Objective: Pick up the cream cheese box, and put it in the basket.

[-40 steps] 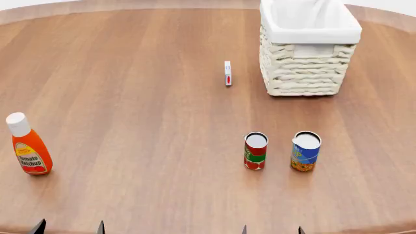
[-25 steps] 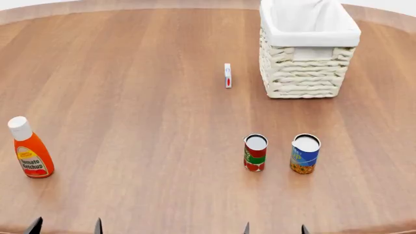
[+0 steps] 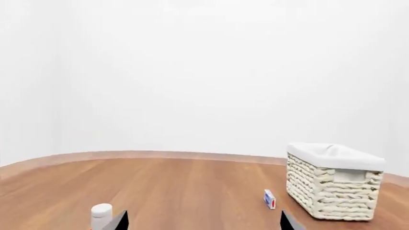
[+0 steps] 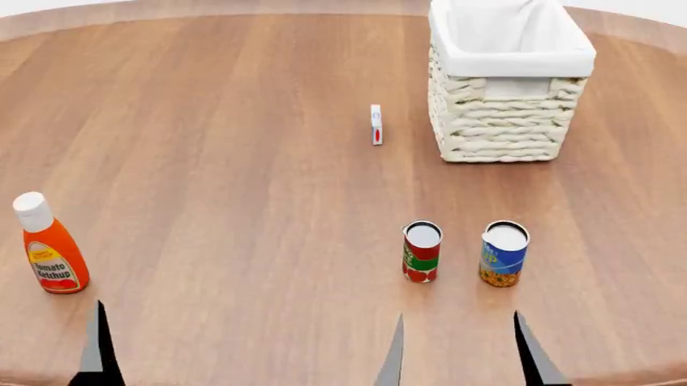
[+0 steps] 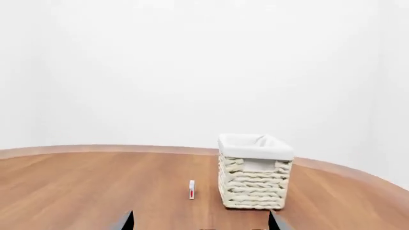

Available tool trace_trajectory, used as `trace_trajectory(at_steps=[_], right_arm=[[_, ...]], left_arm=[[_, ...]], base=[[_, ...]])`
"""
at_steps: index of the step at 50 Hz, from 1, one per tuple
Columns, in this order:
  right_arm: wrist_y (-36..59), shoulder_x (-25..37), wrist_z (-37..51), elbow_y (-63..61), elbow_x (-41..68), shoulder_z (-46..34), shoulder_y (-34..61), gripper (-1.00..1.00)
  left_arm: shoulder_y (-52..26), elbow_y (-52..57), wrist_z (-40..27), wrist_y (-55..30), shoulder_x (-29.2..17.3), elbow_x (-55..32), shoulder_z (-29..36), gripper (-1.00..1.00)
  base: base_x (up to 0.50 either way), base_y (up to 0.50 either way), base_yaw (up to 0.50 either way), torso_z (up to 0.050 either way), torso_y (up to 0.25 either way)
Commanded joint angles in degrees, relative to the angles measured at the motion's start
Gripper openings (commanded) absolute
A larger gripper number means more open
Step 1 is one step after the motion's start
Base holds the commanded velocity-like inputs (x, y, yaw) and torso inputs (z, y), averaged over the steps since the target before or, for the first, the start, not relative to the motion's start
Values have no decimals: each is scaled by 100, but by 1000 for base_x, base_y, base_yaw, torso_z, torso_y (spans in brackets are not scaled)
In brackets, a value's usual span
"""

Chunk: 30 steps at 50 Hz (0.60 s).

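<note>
The cream cheese box (image 4: 376, 125), small, white with a red mark, stands on edge on the wooden table just left of the basket (image 4: 499, 121). The basket is cream woven wicker with a white liner, at the far right. The box (image 3: 269, 199) and basket (image 3: 332, 196) also show in the left wrist view, and the box (image 5: 191, 189) and basket (image 5: 252, 184) in the right wrist view. My left gripper (image 3: 203, 223) is open and empty; one finger (image 4: 99, 350) shows at the near left. My right gripper (image 4: 462, 358) is open and empty, near the table's front edge, in front of the cans; it also shows in its wrist view (image 5: 200, 223).
A red-and-green can (image 4: 422, 251) and a blue can (image 4: 503, 253) stand upright between my right gripper and the box. A ketchup bottle (image 4: 48, 249) stands at the near left, its white cap (image 3: 101, 213) beside my left fingers. The round table's edge curves behind the basket.
Both grippers' fingers have come further up into the head view from its lower edge. The box, basket, cans and bottle have not moved.
</note>
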Motion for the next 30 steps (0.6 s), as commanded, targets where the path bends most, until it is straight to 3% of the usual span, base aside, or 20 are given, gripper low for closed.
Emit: trace_trajectory(at_steps=[1,8,30], right_arm=[[403,132,110,-1100,26,-110,-154,100],[814,250,134,-1911,-17,-212,-212,100],[685,376,320,-1756,-187,-379,-201,100]], left_arm=[[244,1288,-201,-379,-181,-92,40,100],[306,1636,-265,-426,-267,-30,100,100],[353,1436,-363,-90,-396,51,298,100]], base=[[0,0,0,0,0],[0,0,0,0,0],[0,0,0,0,0]])
